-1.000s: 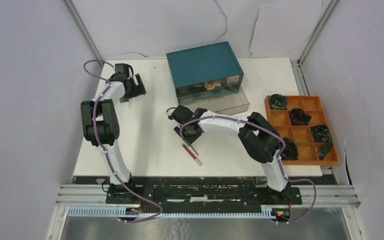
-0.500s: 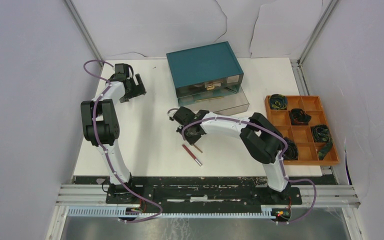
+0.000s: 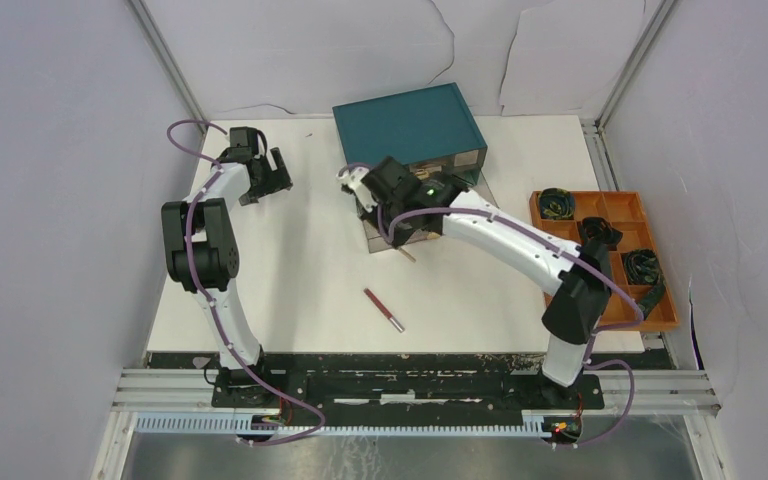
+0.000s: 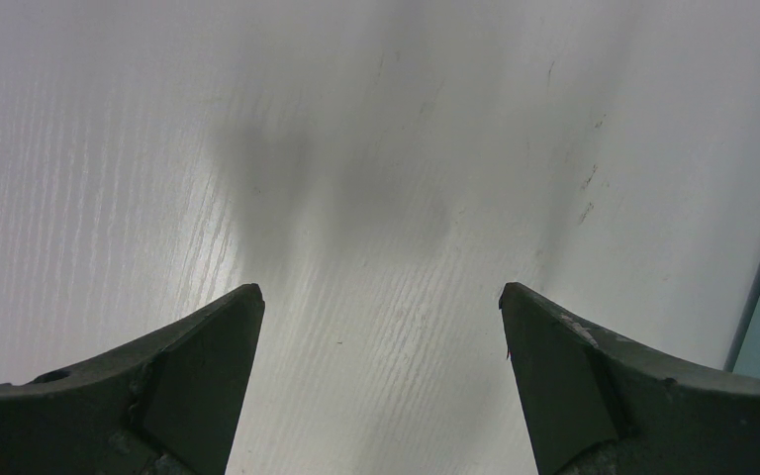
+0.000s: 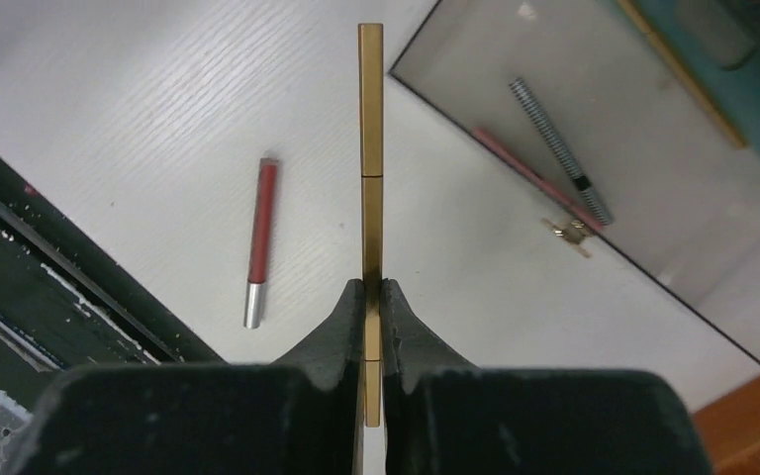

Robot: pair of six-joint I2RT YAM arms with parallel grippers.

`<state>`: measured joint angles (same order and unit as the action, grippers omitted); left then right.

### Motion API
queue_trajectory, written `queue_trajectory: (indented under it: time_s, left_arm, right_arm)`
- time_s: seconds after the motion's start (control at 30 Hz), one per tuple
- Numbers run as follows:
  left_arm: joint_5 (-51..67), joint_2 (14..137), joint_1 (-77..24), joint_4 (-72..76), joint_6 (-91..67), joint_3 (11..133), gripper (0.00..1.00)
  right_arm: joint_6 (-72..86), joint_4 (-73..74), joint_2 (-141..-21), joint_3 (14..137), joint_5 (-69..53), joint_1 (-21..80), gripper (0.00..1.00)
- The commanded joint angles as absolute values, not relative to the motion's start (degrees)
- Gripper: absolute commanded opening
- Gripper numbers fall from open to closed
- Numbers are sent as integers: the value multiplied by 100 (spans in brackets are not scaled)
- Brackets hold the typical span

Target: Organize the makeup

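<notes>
R end effector [image 5: 373, 292] pinches gold pencil [image 5: 370, 119], long axis pointing straight ahead; drawer [image 5: 673, 198] lies open just ahead-right. L end effector [image 4: 381, 297] spread, holding nothing, well apart

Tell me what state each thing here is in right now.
Right end effector: shut on the gold pencil.
Gold pencil: held, sticking out forward.
Left end effector: open, empty.
Red pencil: lying loose on the table.
Drawer: pulled open, holding a pink pencil and a striped pencil.
Orange tray: dark coiled items in several compartments.
</notes>
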<state>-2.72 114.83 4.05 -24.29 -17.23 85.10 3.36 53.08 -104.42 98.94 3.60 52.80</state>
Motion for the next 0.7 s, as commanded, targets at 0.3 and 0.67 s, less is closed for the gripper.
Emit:
queue_trajectory:
  time_s: [0.3,0.67]
  left_arm:
    - [-265,11314,412,-2307,-1533,8520,97]
    - [-275,11410,411,-2349,-1505,8645,97]
  right_arm:
    - [-583,5729,-11706,11898,622,3864,6]
    - [-472,5544,-11690,11687,958,3614,65]
